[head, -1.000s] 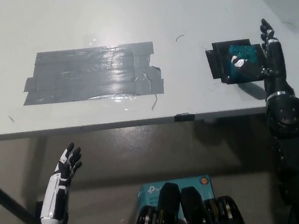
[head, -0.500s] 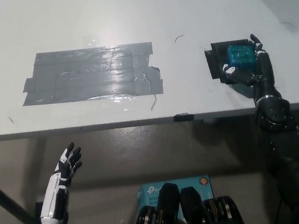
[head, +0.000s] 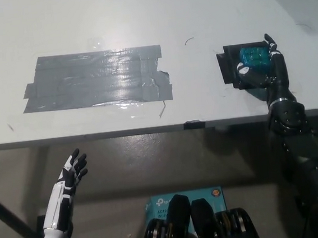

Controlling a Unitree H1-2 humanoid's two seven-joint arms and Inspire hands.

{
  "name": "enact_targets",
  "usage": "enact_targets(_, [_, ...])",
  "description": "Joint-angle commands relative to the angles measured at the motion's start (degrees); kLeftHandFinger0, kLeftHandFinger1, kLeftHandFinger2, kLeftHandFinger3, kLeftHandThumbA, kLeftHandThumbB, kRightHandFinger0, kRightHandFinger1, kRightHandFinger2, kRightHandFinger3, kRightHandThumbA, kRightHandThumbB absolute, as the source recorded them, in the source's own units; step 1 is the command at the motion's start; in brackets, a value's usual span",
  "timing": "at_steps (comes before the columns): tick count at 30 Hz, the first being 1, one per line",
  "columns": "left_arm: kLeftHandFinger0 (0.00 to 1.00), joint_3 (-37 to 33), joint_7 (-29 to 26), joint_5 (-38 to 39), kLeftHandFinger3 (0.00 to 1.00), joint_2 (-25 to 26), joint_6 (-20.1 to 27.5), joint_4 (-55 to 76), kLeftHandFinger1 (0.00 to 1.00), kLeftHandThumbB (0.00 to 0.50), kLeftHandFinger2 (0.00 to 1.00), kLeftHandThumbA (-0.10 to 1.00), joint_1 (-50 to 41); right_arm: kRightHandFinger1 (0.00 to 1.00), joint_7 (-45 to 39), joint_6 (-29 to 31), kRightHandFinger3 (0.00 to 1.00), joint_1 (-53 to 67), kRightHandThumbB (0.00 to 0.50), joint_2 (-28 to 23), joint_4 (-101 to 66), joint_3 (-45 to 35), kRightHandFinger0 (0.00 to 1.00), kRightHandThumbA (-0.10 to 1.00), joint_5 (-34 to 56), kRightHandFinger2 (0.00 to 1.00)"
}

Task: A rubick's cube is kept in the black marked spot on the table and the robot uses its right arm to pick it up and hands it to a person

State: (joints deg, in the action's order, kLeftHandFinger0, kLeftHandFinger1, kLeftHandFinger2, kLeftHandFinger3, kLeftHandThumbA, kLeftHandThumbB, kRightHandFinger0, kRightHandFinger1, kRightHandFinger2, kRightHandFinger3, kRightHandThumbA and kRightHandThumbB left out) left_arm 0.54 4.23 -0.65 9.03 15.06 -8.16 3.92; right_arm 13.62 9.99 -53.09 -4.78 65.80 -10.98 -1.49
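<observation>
The Rubik's cube (head: 254, 58) sits on the black marked spot (head: 228, 67), a dark square patch on the white table (head: 194, 14). The cube's visible face is teal. It occupies the part of the spot farthest from the grey tape patch (head: 96, 79), which lies well apart on the same table surface.

The black right hand (head: 264, 66) is still moving at the cube, above the table. Its thumb (head: 246, 72) lies against the cube's near side, toward the table's front edge. The other fingers (head: 270, 43) run along the side of the cube that faces away from the tape patch, with one tip reaching past the cube's far corner. The fingers are apart and nearly straight beside the cube. Whether they press firmly on it cannot be told from this view. The cube shows no lift off the marked spot.

The right forearm crosses the table's front edge just beside the spot.

The white left hand (head: 71, 172) is held up in front of the table's front edge, fingers spread and holding nothing.
</observation>
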Motion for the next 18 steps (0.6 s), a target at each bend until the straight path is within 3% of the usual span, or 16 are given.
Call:
enact_targets(1, [1.00, 0.1, 0.8, 0.6, 1.00, 0.6, 1.1, 1.3, 1.00, 0.220, 1.00, 1.00, 0.7, 0.29, 5.1, -6.8, 0.18, -1.3, 0.203, -1.6, 4.5, 2.4, 0.26, -0.08, -2.2, 0.33])
enact_targets(2, [1.00, 0.1, 0.7, 0.6, 1.00, 0.7, 1.1, 1.3, 1.00, 0.219, 1.00, 1.00, 1.2, 0.16, 7.2, -5.8, 0.14, -1.2, 0.232, -1.9, 5.1, 4.8, 0.06, -0.10, -4.9, 0.23])
enact_targets(3, [1.00, 0.2, 0.7, 0.7, 1.00, 0.7, 1.1, 1.2, 1.00, 0.218, 1.00, 1.00, 1.5, 0.15, 7.9, -5.9, 0.18, -1.5, 0.241, -2.0, 5.4, 6.1, 0.02, -0.10, -5.8, 0.27])
enact_targets(4, [1.00, 0.2, 0.8, 0.9, 1.00, 0.8, 1.2, 1.1, 1.00, 0.211, 1.00, 1.00, 1.5, 0.30, 8.3, -6.3, 0.34, -1.6, 0.234, -2.1, 5.8, 8.1, 0.12, -0.10, -7.4, 0.46])
enact_targets(5, [1.00, 0.3, 0.9, 1.0, 1.00, 0.8, 1.2, 1.1, 1.00, 0.211, 1.00, 1.00, 1.4, 0.32, 8.7, -6.2, 0.42, -1.7, 0.233, -2.1, 6.2, 9.3, 0.13, -0.10, -7.8, 0.53])
enact_targets(7, [1.00, 0.3, 0.9, 1.1, 1.00, 0.8, 1.0, 1.2, 1.00, 0.220, 1.00, 1.00, 1.4, 0.28, 9.4, -5.5, 0.53, -1.6, 0.229, -2.0, 6.2, 10.4, 0.02, -0.10, -7.8, 0.63])
enact_targets(9, [1.00, 0.3, 0.9, 1.1, 1.00, 0.8, 1.1, 1.2, 1.00, 0.215, 1.00, 1.00, 1.5, 0.34, 9.5, -4.8, 0.61, -1.4, 0.215, -2.1, 5.6, 11.4, 0.00, -0.10, -7.7, 0.75])
enact_targets(13, [1.00, 0.3, 0.8, 0.6, 1.00, 0.7, 1.0, 1.0, 1.00, 0.220, 1.00, 1.00, 1.7, 0.42, 10.0, -3.5, 0.77, -0.9, 0.205, -2.3, 4.5, 11.7, 0.00, -0.10, -6.9, 0.85])
enact_targets(14, [1.00, 0.3, 0.8, 0.5, 1.00, 0.7, 1.1, 0.9, 1.00, 0.215, 1.00, 1.00, 1.8, 0.48, 10.0, -3.3, 0.81, -0.8, 0.196, -2.4, 4.1, 11.5, 0.02, -0.10, -6.7, 0.89])
enact_targets(16, [1.00, 0.4, 1.0, 0.9, 1.00, 0.7, 1.1, 1.0, 1.00, 0.211, 1.00, 1.00, 1.7, 0.55, 9.9, -3.8, 0.84, -0.8, 0.175, -2.5, 3.3, 11.2, 0.02, -0.10, -6.2, 0.89])
enact_targets(18, [1.00, 0.5, 1.0, 1.1, 1.00, 0.8, 1.1, 0.9, 1.00, 0.211, 1.00, 1.00, 1.6, 0.58, 10.1, -3.7, 0.86, -0.8, 0.188, -2.4, 2.6, 11.0, 0.05, -0.10, -6.1, 0.91])
